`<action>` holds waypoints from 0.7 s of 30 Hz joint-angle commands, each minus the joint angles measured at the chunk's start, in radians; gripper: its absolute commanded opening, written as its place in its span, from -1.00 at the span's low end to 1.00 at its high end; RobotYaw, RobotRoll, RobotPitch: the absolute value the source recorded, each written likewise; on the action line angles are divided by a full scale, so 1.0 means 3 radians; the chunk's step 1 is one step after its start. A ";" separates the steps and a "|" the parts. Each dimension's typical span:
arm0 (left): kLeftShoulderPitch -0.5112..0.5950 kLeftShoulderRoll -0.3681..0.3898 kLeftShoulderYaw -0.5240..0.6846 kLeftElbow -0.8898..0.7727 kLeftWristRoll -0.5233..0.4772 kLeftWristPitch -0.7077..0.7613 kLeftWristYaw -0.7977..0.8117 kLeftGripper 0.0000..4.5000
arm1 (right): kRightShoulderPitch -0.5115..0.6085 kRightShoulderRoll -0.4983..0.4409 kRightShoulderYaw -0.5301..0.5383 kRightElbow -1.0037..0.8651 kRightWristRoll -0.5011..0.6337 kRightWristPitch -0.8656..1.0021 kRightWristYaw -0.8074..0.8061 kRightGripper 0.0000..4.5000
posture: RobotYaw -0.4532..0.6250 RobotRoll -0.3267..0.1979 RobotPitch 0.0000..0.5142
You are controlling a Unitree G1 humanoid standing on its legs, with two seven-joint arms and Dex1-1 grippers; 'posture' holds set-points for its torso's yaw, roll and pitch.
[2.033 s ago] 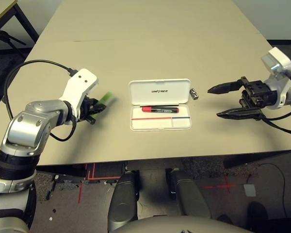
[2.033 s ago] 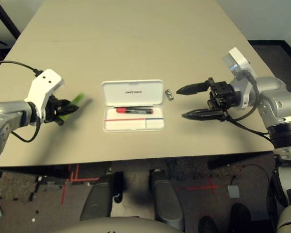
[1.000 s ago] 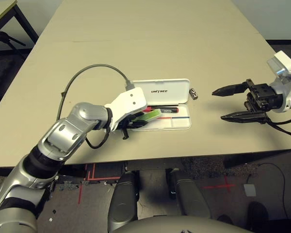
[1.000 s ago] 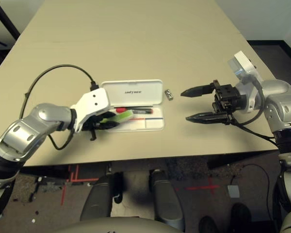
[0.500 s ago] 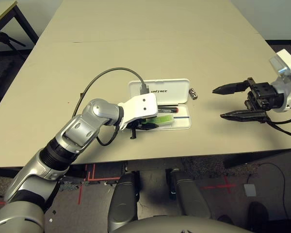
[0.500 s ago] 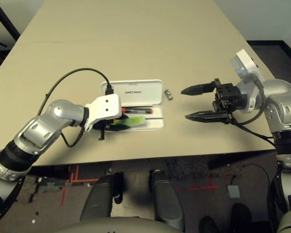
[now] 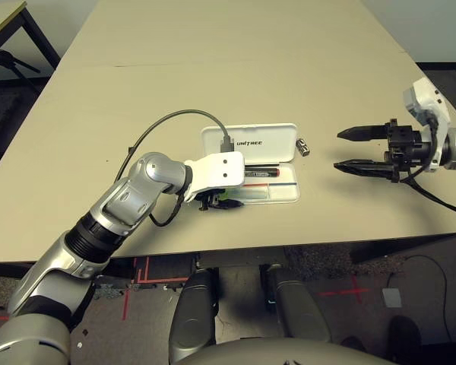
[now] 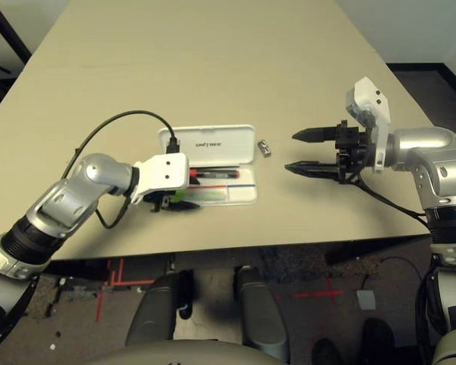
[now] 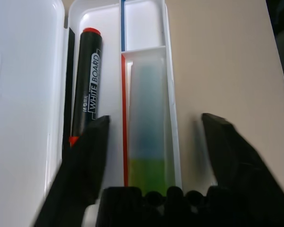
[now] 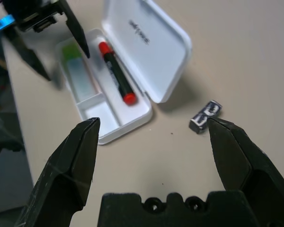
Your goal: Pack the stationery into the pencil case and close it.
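The white pencil case (image 7: 273,141) lies open mid-table, lid flat toward the far side. Its tray holds the red marker (image 7: 262,172) in the rear channel and the flat clear-and-green piece (image 9: 149,137) in the front compartment. My left gripper (image 7: 216,201) stands open at the tray's left end. Its fingers (image 9: 87,156) straddle the clear-and-green piece without touching it. A tiny dark-and-silver block (image 7: 305,147) rests on the table just right of the lid. My right gripper (image 7: 340,150) hovers open a little to the block's right, pointing at it, with nothing between its fingers (image 10: 68,161).
A black cable (image 7: 167,122) loops from my left wrist over the table left of the case. The table's front edge (image 7: 289,247) runs close below the case. Bare tabletop (image 7: 235,61) stretches behind it. A second table's corner (image 7: 4,15) shows far left.
My left gripper has opened and let the clear-and-green piece go into the tray's front compartment. My right gripper has turned at the wrist; it remains right of the block.
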 commanded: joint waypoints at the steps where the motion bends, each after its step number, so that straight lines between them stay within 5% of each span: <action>1: 0.0023 0.0043 0.0045 -0.0014 0.0031 -0.0044 -0.0075 0.99 | -0.0129 0.0062 0.0013 -0.0054 -0.0186 0.0269 -0.0382 1.00 | -0.28 0.25 -0.32; 11: 0.0046 0.0233 0.0412 -0.0129 -0.0154 0.0021 -0.0228 0.99 | -0.0474 0.0530 0.0236 0.0005 -0.0595 0.1157 -0.1326 1.00 | -0.24 0.25 -0.31; 21: 0.0112 0.0373 0.0679 -0.0316 -0.0380 0.0225 -0.0285 0.99 | -0.0673 0.0915 0.0405 0.0347 -0.0914 0.1269 -0.1675 1.00 | -0.11 0.25 -0.32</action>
